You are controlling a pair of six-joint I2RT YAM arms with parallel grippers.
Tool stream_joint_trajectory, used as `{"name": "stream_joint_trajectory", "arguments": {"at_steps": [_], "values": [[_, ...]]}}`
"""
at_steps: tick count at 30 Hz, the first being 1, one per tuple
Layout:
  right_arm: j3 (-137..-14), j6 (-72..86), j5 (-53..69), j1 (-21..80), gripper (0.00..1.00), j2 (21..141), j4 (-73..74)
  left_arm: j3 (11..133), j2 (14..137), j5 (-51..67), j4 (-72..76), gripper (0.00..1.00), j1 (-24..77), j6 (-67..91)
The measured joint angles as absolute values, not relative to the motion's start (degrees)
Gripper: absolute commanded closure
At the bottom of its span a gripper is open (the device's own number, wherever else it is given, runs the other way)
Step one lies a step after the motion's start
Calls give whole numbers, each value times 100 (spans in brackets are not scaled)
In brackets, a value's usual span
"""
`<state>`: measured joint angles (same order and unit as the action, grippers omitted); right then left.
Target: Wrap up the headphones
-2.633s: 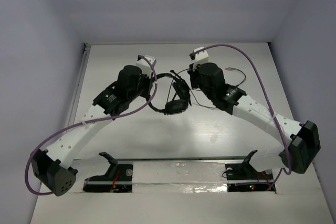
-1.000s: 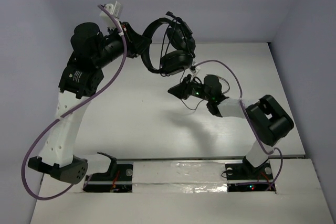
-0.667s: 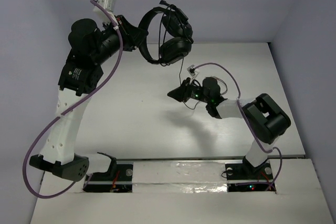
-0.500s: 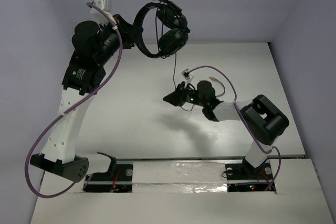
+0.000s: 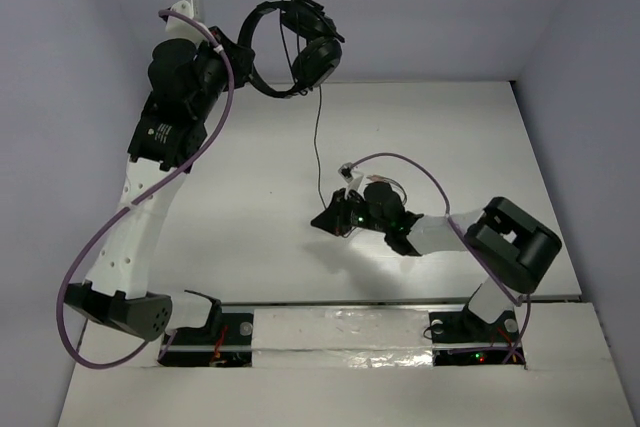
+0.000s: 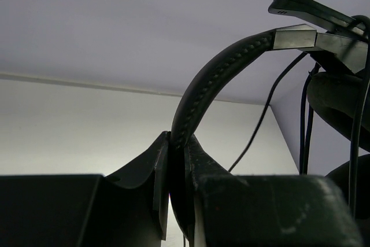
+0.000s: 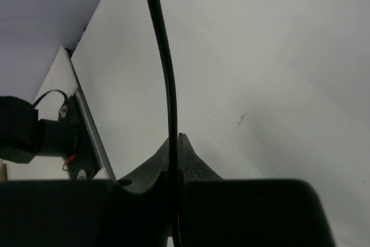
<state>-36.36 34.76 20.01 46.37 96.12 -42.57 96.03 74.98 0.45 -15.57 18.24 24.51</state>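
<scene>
The left gripper (image 5: 238, 59) is gripping the headphones (image 5: 315, 57) by the headband (image 6: 219, 73), its fingers closed tight on the band, and is holding them high at the far left, with both earcups hanging on the right side of the gripper. From the earcups the cable (image 5: 318, 137) is dropping almost straight toward the near side, well apart from the table (image 5: 230, 167) until it reaches the right gripper (image 5: 330, 220). That gripper is pinching the cable low over the middle of the table, its fingers shut on it. So the cable's long axis is running far to near between the two grippers. The headphones are lying far and slightly left of the right gripper, which is the nearer one to the loose cable. The plug end is not showing clearly.
</scene>
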Motion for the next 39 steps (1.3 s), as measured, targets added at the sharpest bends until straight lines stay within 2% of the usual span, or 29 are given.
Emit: {"name": "stream_joint_trajectory", "arguments": {"at_steps": [4, 16, 28, 39], "values": [[-3616, 3476, 1662, 4987, 100, 9021, -3789, 9531, 7518, -311, -1426, 100, 1824, 2438], [-4265, 3022, 377, 6324, 100, 7022, -421, 8726, 7944, -1785, -1092, 100, 1824, 2147], [-6108, 2392, -478, 6692, 100, 6667, 2034, 8593, 8853, -2873, -1000, 100, 1949, 1505], [-7408, 1549, -1763, 6716, 100, 6617, 3079, 8388, 9223, -3592, -880, 100, 2919, 843]]}}
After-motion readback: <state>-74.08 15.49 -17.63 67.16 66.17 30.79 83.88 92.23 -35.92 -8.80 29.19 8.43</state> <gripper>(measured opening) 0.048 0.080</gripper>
